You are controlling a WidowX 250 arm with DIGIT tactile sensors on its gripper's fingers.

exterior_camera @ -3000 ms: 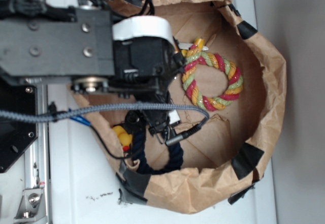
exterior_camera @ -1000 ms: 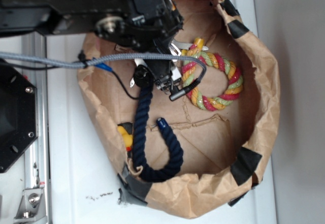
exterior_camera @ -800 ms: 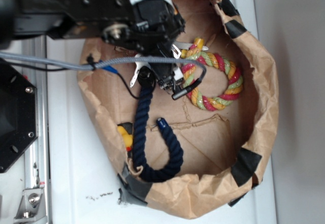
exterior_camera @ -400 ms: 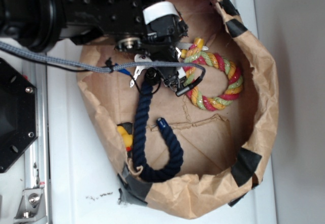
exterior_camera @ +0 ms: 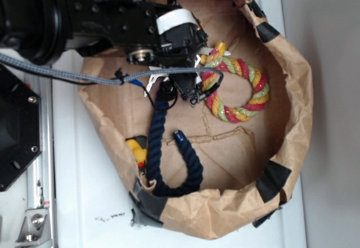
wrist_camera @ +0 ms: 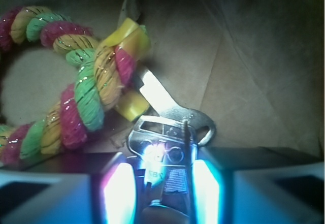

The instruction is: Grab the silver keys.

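Note:
The silver keys (wrist_camera: 167, 132) lie on the brown paper floor, one blade running under the yellow end of the multicoloured rope ring (wrist_camera: 76, 97). In the wrist view my gripper (wrist_camera: 161, 162) has its glowing fingers (wrist_camera: 119, 183) pressed against both sides of the key heads, shut on them. In the exterior view the gripper (exterior_camera: 188, 88) points down inside the bag, just left of the rope ring (exterior_camera: 236, 88). Only a sliver of the keys (exterior_camera: 202, 51) shows there past the arm.
A crumpled brown paper bag (exterior_camera: 298, 90) with black tape walls in everything. A dark navy rope (exterior_camera: 157, 141) curves from under the gripper to the bag's near side, beside a yellow object (exterior_camera: 134, 149). A grey braided cable (exterior_camera: 56, 73) crosses the bag's left rim.
The arm came up from the navy rope to the keys beside the rope ring, then tilted and lowered over them. The bag's left rim shifted slightly.

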